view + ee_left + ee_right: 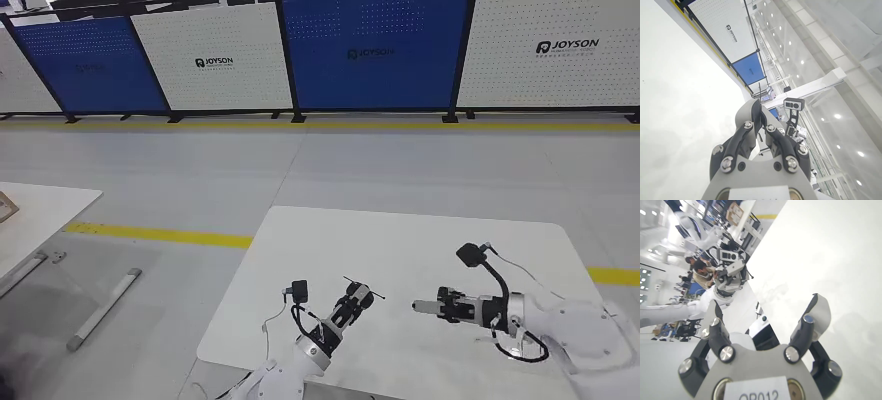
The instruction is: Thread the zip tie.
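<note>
A thin black zip tie is pinched between the fingers of my left gripper, which is shut on it, and one end sticks out past the fingertips. In the top view the zip tie crosses the left gripper above the table's near side. My right gripper hangs a short way to its right, pointing toward it. In the right wrist view the right gripper is open with nothing between its fingers, and the left gripper with the zip tie is farther off.
The white table has bare surface beyond both grippers. Another white table stands at the left edge, and a bar lies on the floor beside it. Blue and white pegboard panels line the far side.
</note>
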